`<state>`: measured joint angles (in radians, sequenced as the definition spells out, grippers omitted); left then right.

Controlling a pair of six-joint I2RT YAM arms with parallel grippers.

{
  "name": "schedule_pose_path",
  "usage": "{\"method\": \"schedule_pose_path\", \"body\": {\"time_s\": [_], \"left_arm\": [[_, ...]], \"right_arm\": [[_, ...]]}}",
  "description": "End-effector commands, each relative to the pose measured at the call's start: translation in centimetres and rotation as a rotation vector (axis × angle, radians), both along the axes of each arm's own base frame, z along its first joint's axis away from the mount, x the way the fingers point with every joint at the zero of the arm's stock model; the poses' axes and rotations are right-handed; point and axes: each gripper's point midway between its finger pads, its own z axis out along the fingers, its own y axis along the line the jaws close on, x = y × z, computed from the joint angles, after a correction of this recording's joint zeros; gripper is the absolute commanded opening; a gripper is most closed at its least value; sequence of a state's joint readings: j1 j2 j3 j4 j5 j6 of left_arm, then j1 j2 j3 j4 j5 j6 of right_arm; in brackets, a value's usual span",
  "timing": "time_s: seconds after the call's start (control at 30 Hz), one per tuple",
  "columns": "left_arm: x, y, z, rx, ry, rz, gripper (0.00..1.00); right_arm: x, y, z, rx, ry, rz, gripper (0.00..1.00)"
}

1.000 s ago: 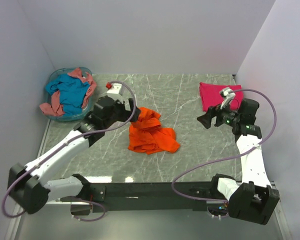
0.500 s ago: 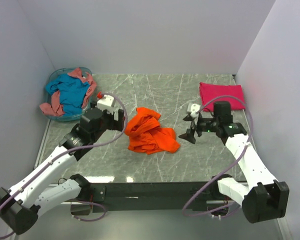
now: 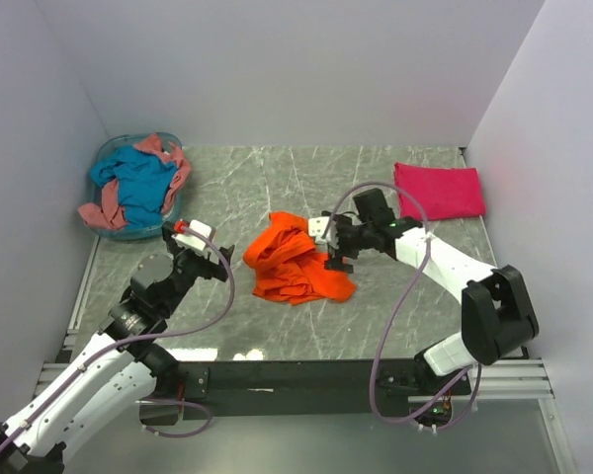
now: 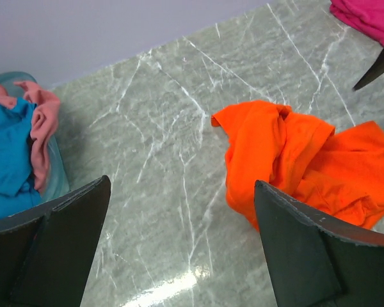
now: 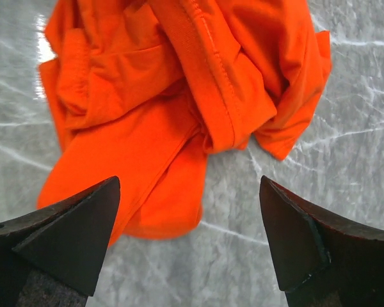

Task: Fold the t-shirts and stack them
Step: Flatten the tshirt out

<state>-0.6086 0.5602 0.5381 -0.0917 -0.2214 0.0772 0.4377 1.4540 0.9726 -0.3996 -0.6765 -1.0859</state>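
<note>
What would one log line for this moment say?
orange t-shirt: crumpled, centre | right pincer: open, aimed at it | left pincer: open, apart from it | magenta t-shirt: folded, far right

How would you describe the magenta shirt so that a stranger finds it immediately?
On the grey marble table, look at the far right corner. There lies the magenta-pink t-shirt, the only one folded into a flat rectangle; the orange t-shirt is crumpled mid-table.
</note>
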Motion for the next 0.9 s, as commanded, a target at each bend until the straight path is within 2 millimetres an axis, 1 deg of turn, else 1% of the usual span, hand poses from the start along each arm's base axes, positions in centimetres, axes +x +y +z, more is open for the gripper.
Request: {"method": "schedule_pose_path", "body": {"time_s": [0.0, 0.03, 0.1, 0.13, 0.3, 0.33, 0.4, 0.47, 0.63, 0.83, 0.87], "left_arm": [[0.3, -0.5, 1.3, -0.001, -0.052, -0.025, 0.99], [0.4, -0.5, 1.3, 0.004, -0.049, -0.021, 0.99], [0.4, -0.4, 1.2, 0.008, -0.044, -0.015, 0.99], [0.4, -0.3, 1.2, 0.011, -0.045, -0.010, 1.00], [0.3, 0.1, 1.6, 0.008, -0.064, 0.002, 1.00], [0.2, 0.1, 1.8, 0.003, -0.068, -0.001, 0.99], [0.1, 0.1, 1.9, 0.002, -0.074, -0.004, 0.99], [0.0, 0.0, 2.1, 0.001, -0.080, -0.014, 1.00], [-0.1, -0.3, 2.1, -0.002, -0.082, -0.030, 0.99], [-0.3, -0.3, 2.3, -0.003, -0.093, -0.037, 0.99], [-0.3, -0.3, 2.3, 0.000, -0.095, -0.040, 1.00]], "right_arm": [[3.3, 2.0, 0.9, -0.030, -0.146, -0.042, 0.94], [3.8, 2.4, 0.9, -0.030, -0.158, -0.052, 0.93], [4.2, 2.9, -0.2, -0.055, -0.143, -0.069, 0.91], [4.4, 3.1, -0.4, -0.054, -0.147, -0.075, 0.91], [4.5, 4.0, -2.3, -0.091, -0.133, -0.076, 0.84], [4.9, 4.2, -2.2, -0.090, -0.152, -0.087, 0.84], [5.1, 4.3, -2.6, -0.088, -0.149, -0.101, 0.82], [5.4, 4.6, -2.5, -0.077, -0.151, -0.110, 0.79], [5.3, 5.3, -2.9, -0.081, -0.159, -0.108, 0.73], [5.2, 5.8, -3.5, -0.089, -0.152, -0.097, 0.62], [5.1, 5.9, -3.6, -0.090, -0.151, -0.093, 0.55]]}}
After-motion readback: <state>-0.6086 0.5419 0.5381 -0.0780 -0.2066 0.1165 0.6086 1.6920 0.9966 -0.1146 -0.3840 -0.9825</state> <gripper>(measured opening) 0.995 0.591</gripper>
